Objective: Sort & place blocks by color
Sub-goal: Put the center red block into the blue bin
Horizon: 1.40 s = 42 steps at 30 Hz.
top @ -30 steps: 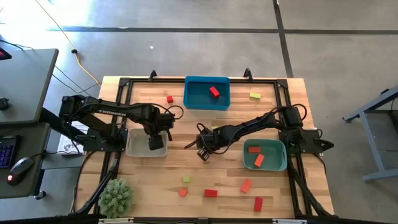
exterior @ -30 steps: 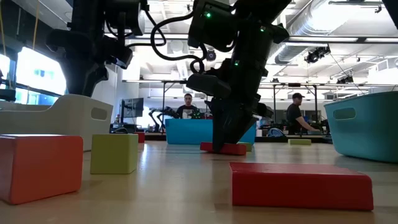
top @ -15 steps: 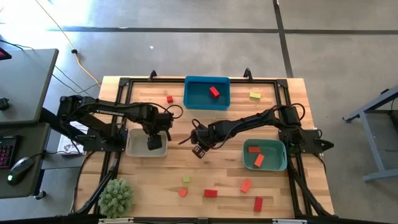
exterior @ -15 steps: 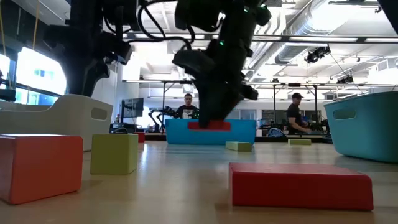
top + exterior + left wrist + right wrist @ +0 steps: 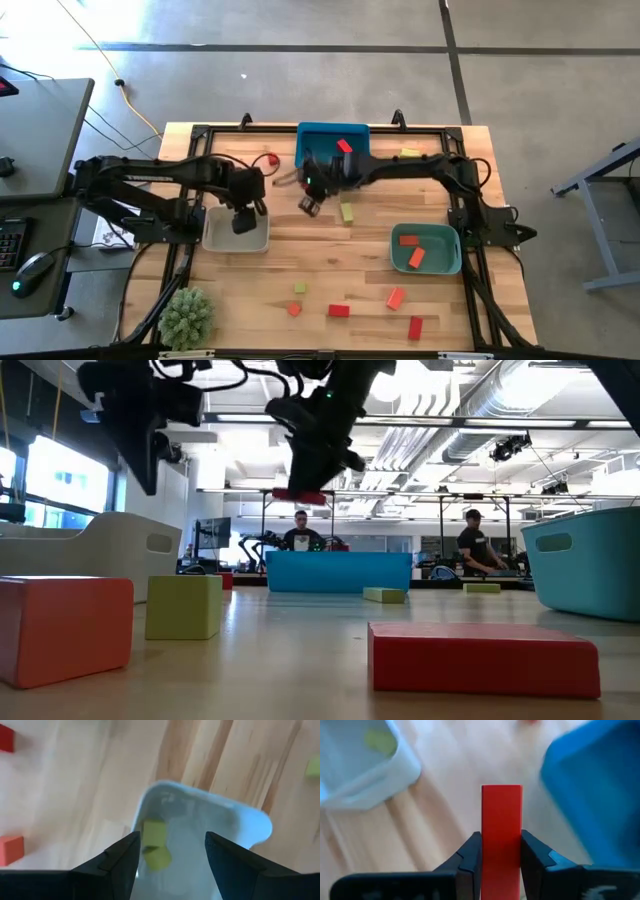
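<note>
My right gripper (image 5: 310, 203) is shut on a red oblong block (image 5: 501, 815), high above the table just in front of the blue tray (image 5: 333, 160); the low view shows the block (image 5: 300, 496) under the fingers. The blue tray holds one red block (image 5: 345, 146). My left gripper (image 5: 240, 220) hangs open and empty over the beige tray (image 5: 215, 235), where yellow-green blocks (image 5: 154, 845) lie. The teal tray (image 5: 440, 262) holds orange-red blocks (image 5: 409, 240). Loose blocks lie on the table: yellow-green (image 5: 346, 212), (image 5: 410, 153), (image 5: 299, 288); red and orange-red (image 5: 339, 310), (image 5: 415, 327), (image 5: 396, 298). My right gripper pinches the red oblong block by its two long sides (image 5: 485, 845) between the two fingers (image 5: 470, 855). The fingers come from above, pointing down, and lie across the block. The block hangs level, lifted clear of the table.
A fuzzy green plant ball (image 5: 187, 318) sits at the near left corner. A small red block (image 5: 272, 159) lies left of the blue tray. People stand in the room beyond the table (image 5: 475, 540). Bare wood lies between the beige and teal trays.
My right gripper, shut on the red block, has lifted it off the table and carried it up and toward the far left, to just in front of the blue tray. A yellow-green block it had covered now shows on the table.
</note>
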{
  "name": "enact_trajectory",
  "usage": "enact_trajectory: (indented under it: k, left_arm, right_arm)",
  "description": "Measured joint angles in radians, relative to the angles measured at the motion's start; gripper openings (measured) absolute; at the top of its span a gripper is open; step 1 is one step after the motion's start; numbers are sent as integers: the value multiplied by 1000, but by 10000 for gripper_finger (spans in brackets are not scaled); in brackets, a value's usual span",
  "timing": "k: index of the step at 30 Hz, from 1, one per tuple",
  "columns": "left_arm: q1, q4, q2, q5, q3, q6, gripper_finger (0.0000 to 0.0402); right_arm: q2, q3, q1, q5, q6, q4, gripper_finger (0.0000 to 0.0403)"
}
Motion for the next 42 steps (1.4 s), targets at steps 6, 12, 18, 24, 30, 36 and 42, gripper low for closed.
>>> enact_trajectory:
  k: [6, 12, 18, 24, 30, 36, 42]
  left_arm:
    - [76, 52, -40, -43, 0, -30, 213]
    - [176, 83, -43, -114, 0, -37, 213]
    - [291, 106, -40, -134, 0, -81, 213]
    - [398, 106, -38, -151, 0, -101, 213]
    - [487, 102, -20, -153, -1, -125, 213]
    - [547, 95, 18, -150, -1, -125, 213]
    - [574, 94, 74, -149, -1, -124, 213]
  right_arm:
    - [-2, 86, -128, -6, -179, 0, 70]
    - [-2, 101, -245, -15, -310, -4, 70]
    - [16, 92, -338, -46, -365, -14, 70]
    - [23, -1, -399, -114, -368, 27, 70]
    - [23, -104, -423, -149, -367, 99, 70]
    - [23, -156, -434, -182, -366, 131, 74]
    - [24, -162, -434, -194, -367, 161, 121]
